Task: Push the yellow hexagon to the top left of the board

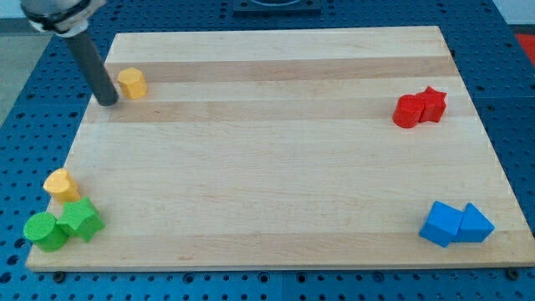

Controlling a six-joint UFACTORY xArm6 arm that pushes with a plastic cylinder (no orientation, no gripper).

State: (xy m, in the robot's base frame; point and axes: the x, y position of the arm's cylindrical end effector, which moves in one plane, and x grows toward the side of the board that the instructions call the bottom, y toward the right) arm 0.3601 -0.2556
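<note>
Yellow hexagon (132, 83) upright beside my tip (108, 101)

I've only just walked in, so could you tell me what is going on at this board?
My tip rests on the wooden board just to the view's left of the yellow hexagon, which sits near the top left corner. A second yellow block lies at the lower left above two green blocks. Two red blocks sit at the right, two blue blocks at the lower right.
</note>
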